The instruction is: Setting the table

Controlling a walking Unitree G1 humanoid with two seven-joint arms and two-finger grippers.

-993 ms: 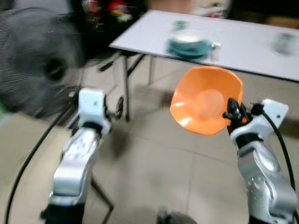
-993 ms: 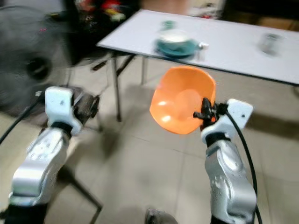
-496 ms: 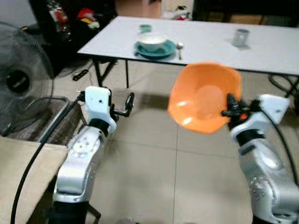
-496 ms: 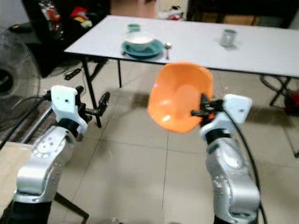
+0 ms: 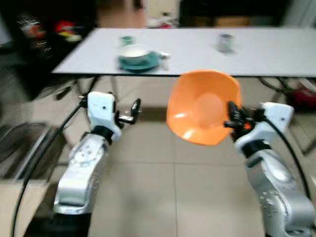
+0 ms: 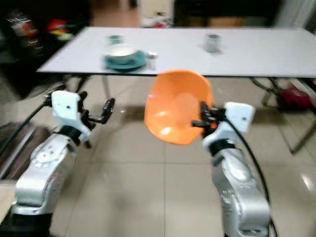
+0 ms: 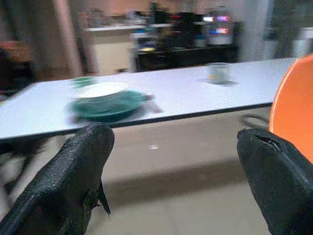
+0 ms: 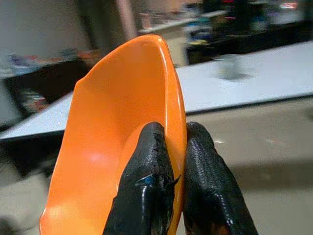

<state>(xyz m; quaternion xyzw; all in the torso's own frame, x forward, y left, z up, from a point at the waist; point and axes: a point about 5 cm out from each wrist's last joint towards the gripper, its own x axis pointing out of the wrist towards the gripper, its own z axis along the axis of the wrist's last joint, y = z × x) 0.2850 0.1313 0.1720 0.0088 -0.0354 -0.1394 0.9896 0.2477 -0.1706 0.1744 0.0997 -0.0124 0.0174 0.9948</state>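
My right gripper (image 5: 231, 117) is shut on the rim of an orange bowl (image 5: 202, 107), held up on edge in front of me above the tiled floor; the pinch on the orange bowl (image 8: 122, 137) shows close up in the right wrist view. My left gripper (image 5: 134, 111) is open and holds nothing, raised at my left. Ahead stands a long white table (image 5: 276, 49). On its left part sits a teal plate (image 5: 138, 60) with a white bowl (image 5: 134, 50) on it, a spoon (image 5: 165, 55) beside it and a small green cup (image 5: 127, 40) behind. A grey cup (image 5: 225, 42) stands further right.
Dark shelves with clutter (image 5: 34, 34) stand at the far left. Folding table legs (image 5: 276, 89) and a red object (image 5: 302, 92) lie under the table's right end. Open tiled floor (image 5: 163, 187) lies between me and the table.
The camera has swung right and the table now sits more squarely ahead; the fan has left the view. Both arms have moved a little, the orange bowl still held.
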